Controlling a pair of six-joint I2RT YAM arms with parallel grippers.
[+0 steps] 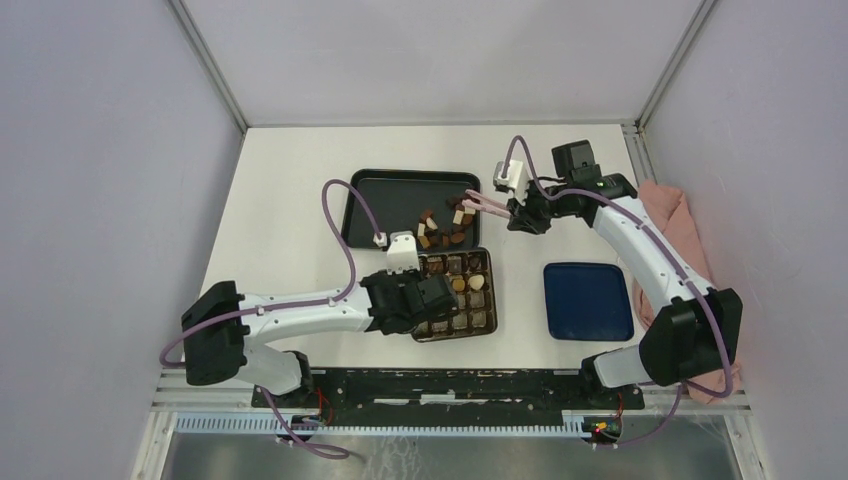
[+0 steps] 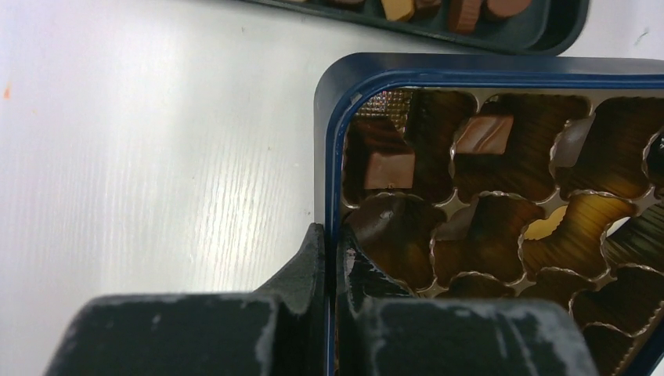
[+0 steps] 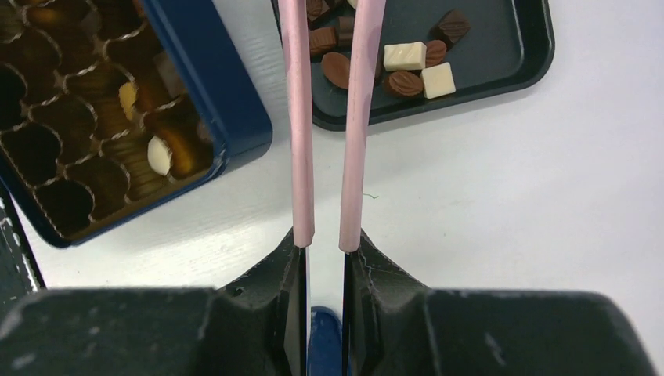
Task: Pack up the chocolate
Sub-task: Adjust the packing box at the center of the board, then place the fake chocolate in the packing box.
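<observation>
Loose chocolate [image 1: 445, 228] [image 3: 405, 56], brown and cream-white pieces, lies in the right part of a black tray [image 1: 380, 195] [image 3: 501, 55]. A few pieces [image 2: 389, 168] [image 3: 159, 154] sit in compartments of the dark blue box [image 1: 492, 300] [image 2: 470, 66] [image 3: 211, 86] just below the tray. My left gripper [image 1: 432, 295] [image 2: 333, 239] is shut on the box's left wall, one finger inside and one outside. My right gripper [image 1: 515, 212] [image 3: 326, 243] is shut on pink tweezers [image 1: 480, 205] [image 3: 297, 117]. Their arms stand apart and reach over the tray's pieces; their tips are out of the wrist view.
A blue lid [image 1: 588, 300] lies flat to the right of the box. A pink cloth [image 1: 675, 215] is bunched at the table's right edge, behind the right arm. Grey walls enclose the table on three sides.
</observation>
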